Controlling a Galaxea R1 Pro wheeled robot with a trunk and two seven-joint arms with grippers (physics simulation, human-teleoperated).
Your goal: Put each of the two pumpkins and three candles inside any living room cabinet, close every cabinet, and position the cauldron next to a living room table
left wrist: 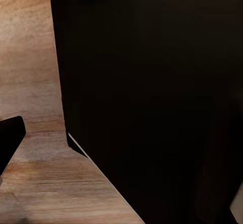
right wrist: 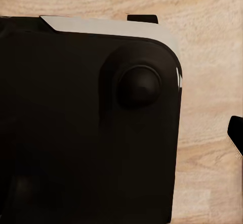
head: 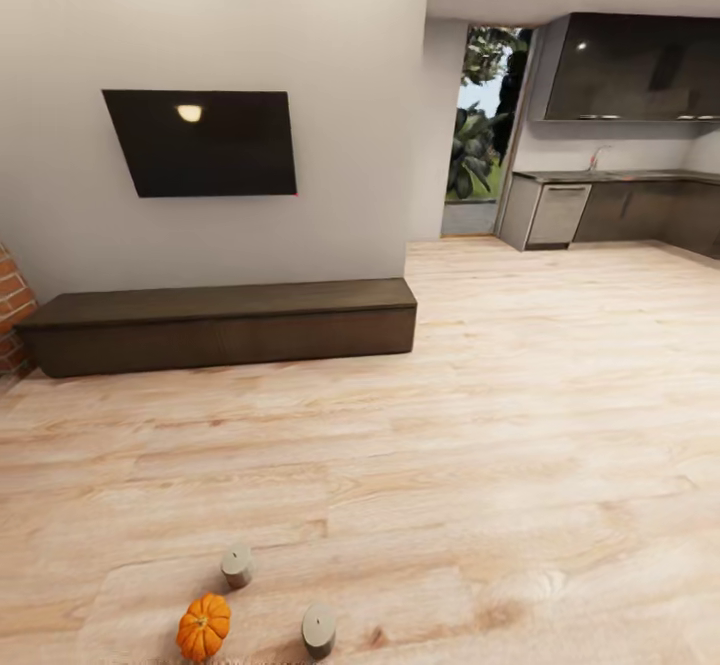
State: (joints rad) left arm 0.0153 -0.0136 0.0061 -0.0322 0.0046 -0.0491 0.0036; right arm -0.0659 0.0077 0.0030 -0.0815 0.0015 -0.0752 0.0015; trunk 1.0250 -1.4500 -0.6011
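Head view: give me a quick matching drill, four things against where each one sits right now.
Things:
1. pumpkin
2. cabinet
3. TV
4. candles

Places:
a. mounted on the grey wall
b. on the floor against the wall, closed
c. standing upright on the floor, both to the right of the pumpkin
d. on the floor, to the left of two grey cylinders

Pairs: 1-d, 2-b, 3-a, 4-c
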